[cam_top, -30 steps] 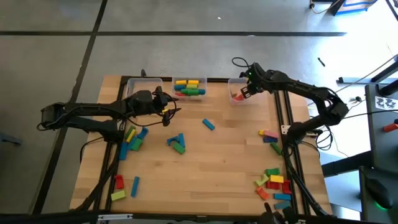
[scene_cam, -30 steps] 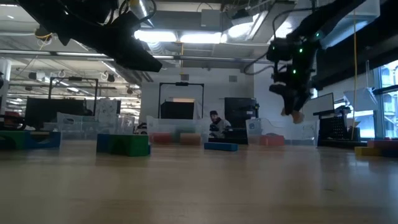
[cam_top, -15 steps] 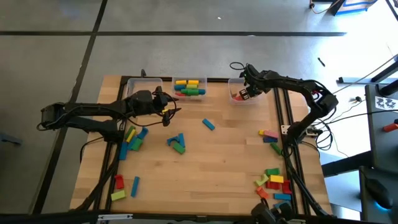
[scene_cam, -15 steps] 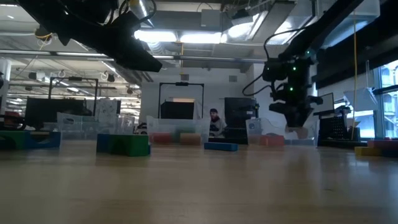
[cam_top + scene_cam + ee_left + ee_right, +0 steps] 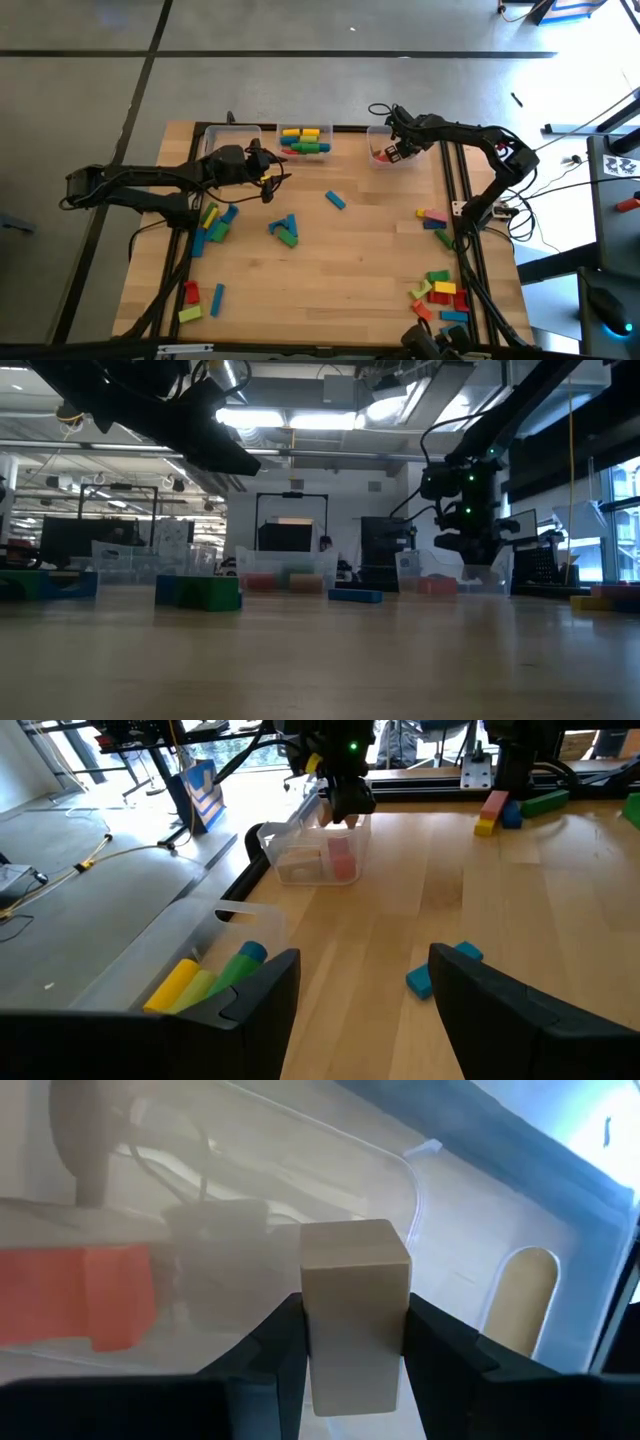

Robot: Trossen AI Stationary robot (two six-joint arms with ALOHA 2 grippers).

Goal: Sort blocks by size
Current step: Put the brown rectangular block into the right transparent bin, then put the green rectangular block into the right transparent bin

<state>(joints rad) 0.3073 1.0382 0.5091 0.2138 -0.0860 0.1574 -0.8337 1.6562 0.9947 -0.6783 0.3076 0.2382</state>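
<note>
From above, the right hand (image 5: 393, 150) is hovering over the right-most clear bin (image 5: 372, 133); the left hand (image 5: 272, 172) is waiting, spread open. Its wrist view shows it pinching a pale block (image 5: 355, 1312) by its flat sides: probably light, rigid, easily held.

Two dark, nearly black robot arms, each built from slim tubular links joined by bulkier rounded joints. The left arm (image 5: 150, 182) carries loose black cables looping around its wrist, with a small yellow-orange mark near the wrist housing. The right arm (image 5: 470, 135) has a thin black cable arching above its wrist and a small green indicator light glowing on the wrist housing. The left gripper (image 5: 360, 995) has two broad, matte black fingers with angular, wedge-like outlines. The right gripper (image 5: 352, 1350) has matte black fingers with smooth, sloping inner faces.
</note>
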